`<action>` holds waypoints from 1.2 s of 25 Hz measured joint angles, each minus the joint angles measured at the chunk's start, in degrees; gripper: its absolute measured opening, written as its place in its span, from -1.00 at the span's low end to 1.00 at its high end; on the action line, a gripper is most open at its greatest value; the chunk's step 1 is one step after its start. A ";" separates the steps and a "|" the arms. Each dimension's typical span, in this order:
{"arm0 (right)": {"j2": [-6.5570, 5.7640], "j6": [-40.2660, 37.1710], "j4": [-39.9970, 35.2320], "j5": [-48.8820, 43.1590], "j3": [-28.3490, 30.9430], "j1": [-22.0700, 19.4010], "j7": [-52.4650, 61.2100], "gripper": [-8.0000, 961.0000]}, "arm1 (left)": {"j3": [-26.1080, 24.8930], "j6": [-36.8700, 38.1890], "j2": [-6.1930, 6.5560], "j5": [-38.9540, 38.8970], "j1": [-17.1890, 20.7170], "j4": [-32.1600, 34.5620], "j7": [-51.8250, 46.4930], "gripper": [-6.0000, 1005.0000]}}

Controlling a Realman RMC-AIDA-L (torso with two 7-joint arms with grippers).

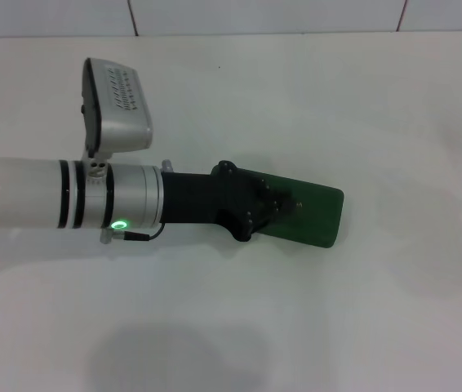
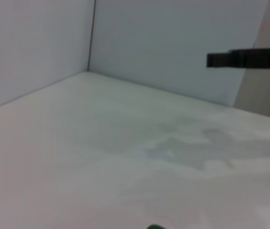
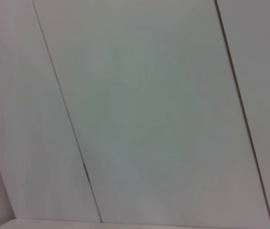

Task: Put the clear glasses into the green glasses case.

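Left gripper (image 1: pixel 284 206), black, reaches in from the left and grips the near end of the dark green rectangular glasses case (image 1: pixel 317 214). The case is held above the white tabletop (image 1: pixel 337 327), lid down as far as can be seen. Pale panelled walls (image 2: pixel 173 43) with dark seams border the table. The right gripper shows only at the right edge of the left wrist view.

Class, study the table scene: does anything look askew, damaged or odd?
Nothing looks damaged. The green case is held, slightly slanted, above the white table, with the left end effector gripping one end. No clear glasses are visible.
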 joint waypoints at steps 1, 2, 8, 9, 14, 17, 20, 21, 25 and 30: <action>0.00 -0.01 0.00 0.00 -0.07 0.01 0.00 -0.75 | -0.08 0.60 0.00 -0.10 0.49 0.86 0.00 -0.76; 0.00 -0.02 0.00 0.00 -0.11 0.01 0.00 -0.75 | -0.11 1.11 0.00 -0.29 0.86 1.49 0.00 -0.76; -0.03 -2.13 0.00 -1.30 -2.90 0.10 -2.44 -0.75 | -0.27 8.54 0.21 -3.50 5.09 4.38 4.62 -0.75; -0.03 -2.63 0.00 -1.45 -3.61 0.13 -3.42 -0.75 | -0.31 10.52 0.33 -3.99 5.82 4.43 6.20 -0.75; 0.19 -5.01 2.11 -1.14 -7.14 2.04 -6.50 -0.71 | -0.40 15.85 0.44 -7.10 9.11 4.47 7.60 -0.67; 0.11 -7.09 4.79 -1.43 -9.26 4.80 -6.89 -0.60 | -0.40 18.23 1.35 -6.70 9.66 4.43 1.27 -0.43; 0.27 -8.28 5.73 -1.44 -14.42 7.20 -7.18 -0.42 | -0.36 23.56 3.48 -5.60 9.76 4.21 -1.87 -0.17; 0.35 -8.30 5.79 -1.30 -16.76 8.03 -7.15 -0.34 | -0.35 25.10 4.06 -5.43 9.81 4.17 -2.19 -0.07; 0.52 -8.20 6.98 -1.04 -23.64 11.63 -6.34 0.07 | -0.44 30.01 6.94 -5.37 10.02 3.99 -2.83 0.25; 0.78 -8.82 8.25 -0.79 -29.33 14.87 -5.27 0.49 | -4.90 30.90 8.52 -5.24 11.03 4.59 -2.88 0.55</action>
